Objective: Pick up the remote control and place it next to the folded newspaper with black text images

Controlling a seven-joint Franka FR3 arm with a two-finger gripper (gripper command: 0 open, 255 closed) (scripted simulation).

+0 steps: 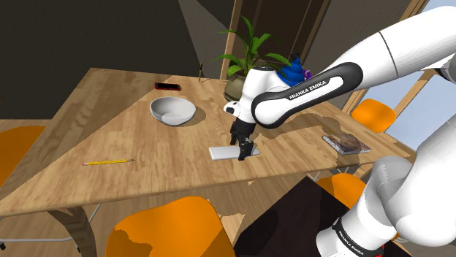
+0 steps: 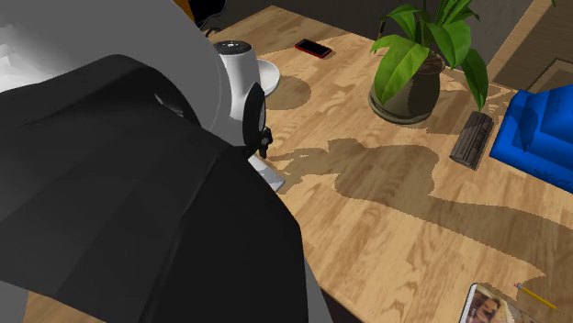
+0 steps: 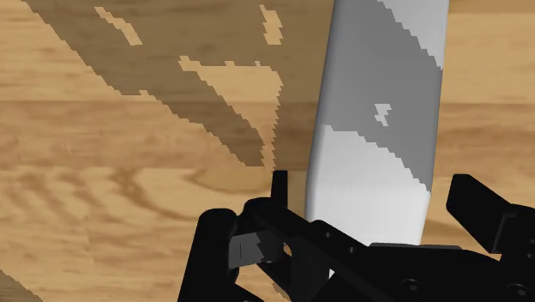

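Jaws released, the all-black two-finger gripper (image 3: 367, 182) of the white Franka arm (image 1: 307, 91) straddles one end of a flat white oblong remote control (image 3: 377, 103), its fingers (image 3: 477, 206) standing on either side with strips of bare wood showing between them and the casing. The remote lies flat on the pale wooden table (image 1: 109, 131) near its middle, partly under the arm's shadow, and the gripper (image 1: 243, 146) hangs low over the end toward the shoulder view's right. A yellow pencil (image 1: 107, 161) lies near the table's front edge, well apart to the left in that view. A white round bowl (image 1: 173, 110) sits beyond the remote. The folded newspaper with dark printed pictures (image 1: 346, 142) rests near the table's right edge in the shoulder view, well apart from the remote. Farther back lie a small red and black phone (image 1: 167, 86) and a green leafy plant in a dark round pot (image 1: 248, 66). In the second exterior view a dark oblong block (image 2: 471, 139) lies just beside that pot. Orange moulded chairs (image 1: 172, 226) ring the table.
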